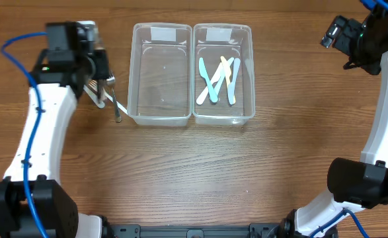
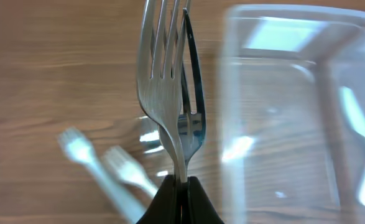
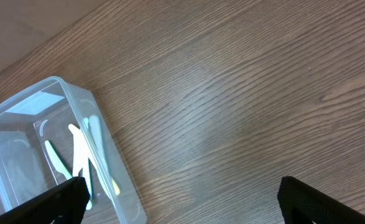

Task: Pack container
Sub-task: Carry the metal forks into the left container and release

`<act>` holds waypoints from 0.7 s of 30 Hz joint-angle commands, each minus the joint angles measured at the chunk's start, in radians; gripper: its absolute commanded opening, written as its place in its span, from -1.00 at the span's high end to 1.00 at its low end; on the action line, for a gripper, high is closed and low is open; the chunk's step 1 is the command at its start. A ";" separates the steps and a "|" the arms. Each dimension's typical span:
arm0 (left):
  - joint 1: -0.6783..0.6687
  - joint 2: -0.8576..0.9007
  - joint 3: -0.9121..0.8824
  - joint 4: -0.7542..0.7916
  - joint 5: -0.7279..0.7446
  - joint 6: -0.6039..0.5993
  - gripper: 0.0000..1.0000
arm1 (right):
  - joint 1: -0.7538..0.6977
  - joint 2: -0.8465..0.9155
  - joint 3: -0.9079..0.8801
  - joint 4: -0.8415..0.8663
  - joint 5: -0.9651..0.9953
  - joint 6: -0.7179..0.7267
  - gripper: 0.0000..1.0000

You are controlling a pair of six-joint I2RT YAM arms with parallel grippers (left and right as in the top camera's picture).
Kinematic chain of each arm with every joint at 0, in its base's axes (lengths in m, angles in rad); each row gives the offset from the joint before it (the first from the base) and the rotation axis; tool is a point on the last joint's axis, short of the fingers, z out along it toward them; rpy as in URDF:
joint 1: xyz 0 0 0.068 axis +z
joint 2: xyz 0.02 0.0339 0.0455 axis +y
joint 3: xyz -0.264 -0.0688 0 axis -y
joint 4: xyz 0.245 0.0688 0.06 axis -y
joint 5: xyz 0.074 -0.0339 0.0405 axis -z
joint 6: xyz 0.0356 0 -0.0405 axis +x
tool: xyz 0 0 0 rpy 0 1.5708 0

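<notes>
My left gripper (image 2: 181,186) is shut on the handles of two metal forks (image 2: 170,93), tines up in the left wrist view. In the overhead view the gripper (image 1: 100,78) holds the forks (image 1: 114,102) above the table, just left of the empty clear container (image 1: 160,118). The right clear container (image 1: 243,118) holds several pastel plastic utensils (image 1: 219,79). White plastic forks (image 2: 120,174) lie blurred on the table below the gripper. My right gripper (image 3: 179,193) is open and empty, high at the far right, above bare wood.
The two clear containers stand side by side at the table's back centre. The right container's corner (image 3: 117,186) shows at the left of the right wrist view. Wooden tabletop (image 1: 200,178) lies in front.
</notes>
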 commanded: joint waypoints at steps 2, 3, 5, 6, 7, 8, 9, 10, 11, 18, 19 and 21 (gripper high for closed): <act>-0.174 -0.002 0.006 0.066 0.006 0.010 0.92 | -0.002 0.001 0.003 0.001 0.009 0.007 -1.00; -0.206 -0.002 0.006 0.076 -0.011 0.006 0.92 | -0.002 0.001 0.003 0.000 0.009 0.007 -1.00; -0.266 0.006 0.006 0.083 -0.089 -0.032 0.92 | -0.002 0.001 0.003 -0.003 0.009 0.007 -1.00; -0.281 0.012 0.006 0.083 -0.117 -0.049 0.92 | -0.002 0.001 0.003 -0.003 0.009 0.007 -1.00; -0.298 0.025 0.006 0.085 -0.150 -0.068 0.92 | -0.002 0.001 0.003 -0.005 0.009 0.007 -1.00; -0.308 0.042 0.006 0.091 -0.167 -0.080 0.92 | -0.002 0.001 0.003 -0.006 0.009 0.007 -1.00; -0.315 0.062 0.006 0.100 -0.170 -0.084 0.92 | -0.002 0.001 0.003 -0.006 0.009 0.007 -1.00; -0.317 0.092 0.006 0.114 -0.169 -0.088 0.92 | -0.002 0.001 0.003 -0.006 0.009 0.007 -1.00; -0.317 0.117 0.006 0.126 -0.167 -0.089 0.92 | -0.002 0.001 0.003 -0.006 0.009 0.007 -1.00; -0.317 0.278 0.006 0.268 -0.154 -0.094 0.88 | -0.002 0.001 0.003 -0.017 0.009 0.007 -1.00; -0.317 0.284 0.006 0.280 -0.154 -0.094 0.86 | -0.002 0.001 0.003 -0.018 0.009 0.007 -1.00; -0.317 0.284 0.009 0.287 -0.154 -0.094 0.78 | -0.002 0.001 0.003 -0.024 0.009 0.007 -1.00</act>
